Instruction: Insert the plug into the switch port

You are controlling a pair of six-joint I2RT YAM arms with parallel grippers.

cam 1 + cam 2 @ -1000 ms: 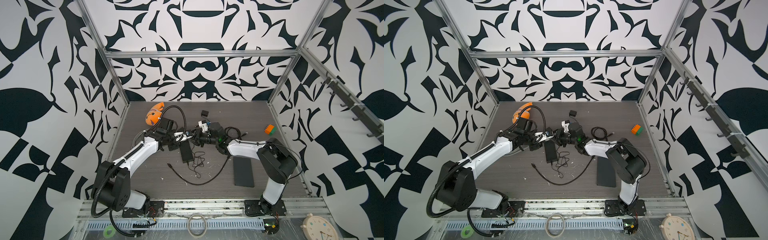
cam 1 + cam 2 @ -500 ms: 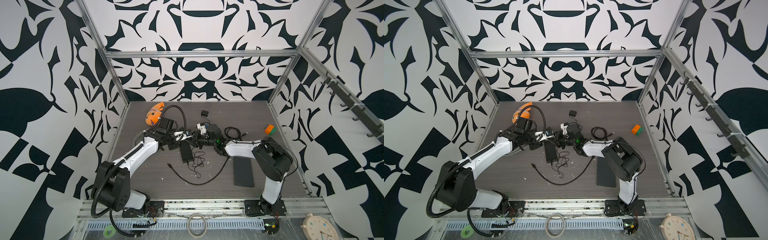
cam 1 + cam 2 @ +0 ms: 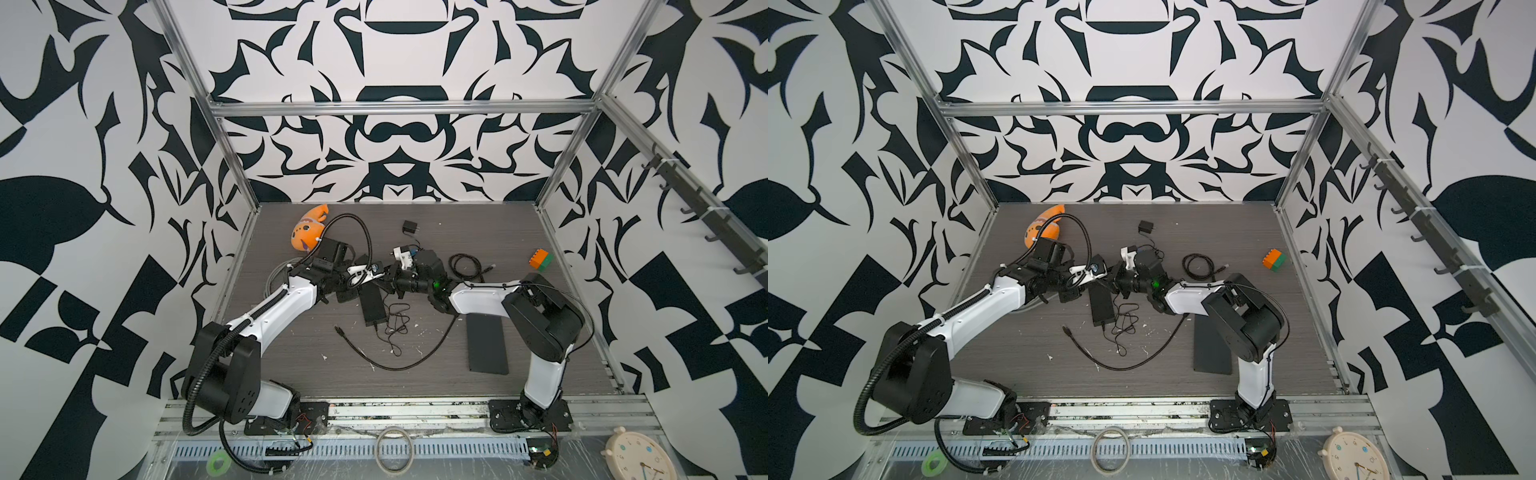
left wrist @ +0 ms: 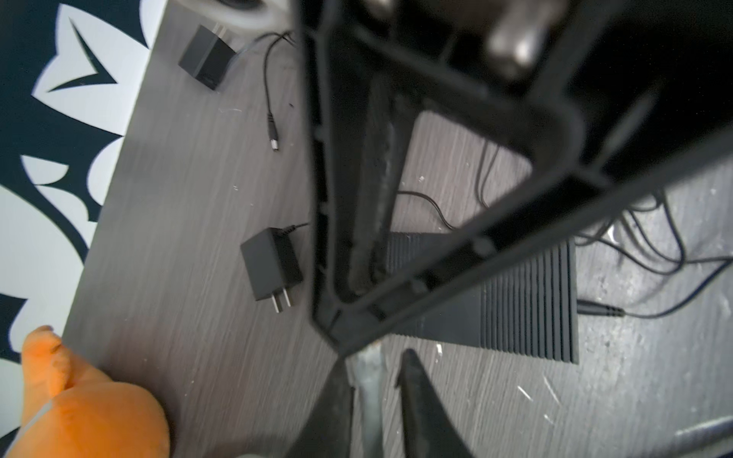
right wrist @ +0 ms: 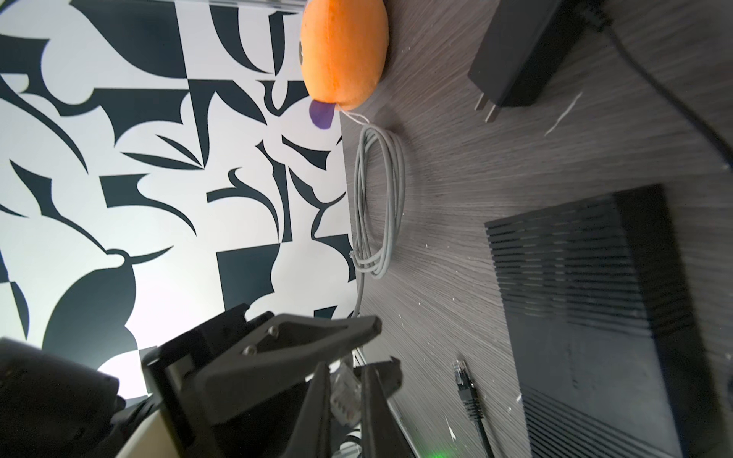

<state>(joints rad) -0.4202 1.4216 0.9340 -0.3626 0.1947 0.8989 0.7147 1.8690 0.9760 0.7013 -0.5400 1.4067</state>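
Note:
The plug (image 5: 344, 390) is a clear connector on a grey cable (image 4: 371, 392). My right gripper (image 5: 346, 400) is shut on it, with both fingers pressed to its sides. My left gripper (image 4: 375, 380) stands slightly open round the grey cable just behind the plug; one finger touches the cable, the other is a little apart. In both top views the grippers (image 3: 379, 274) (image 3: 392, 277) meet tip to tip above the table, just over the far end of the black ribbed switch (image 3: 372, 301) (image 3: 1102, 305) (image 4: 527, 301) (image 5: 595, 297). The switch's ports are hidden.
The grey cable's coil (image 5: 377, 206) lies by the left wall next to an orange plush fish (image 3: 309, 232). Two black power adapters (image 4: 271, 263) (image 4: 206, 57), a black network cable with its plug (image 5: 462, 374), a black cable coil (image 3: 465, 266), a flat black box (image 3: 486, 347) and a coloured block (image 3: 540, 260) also lie about.
My right gripper has closed on the plug. The left gripper's jaws have eased apart on the cable.

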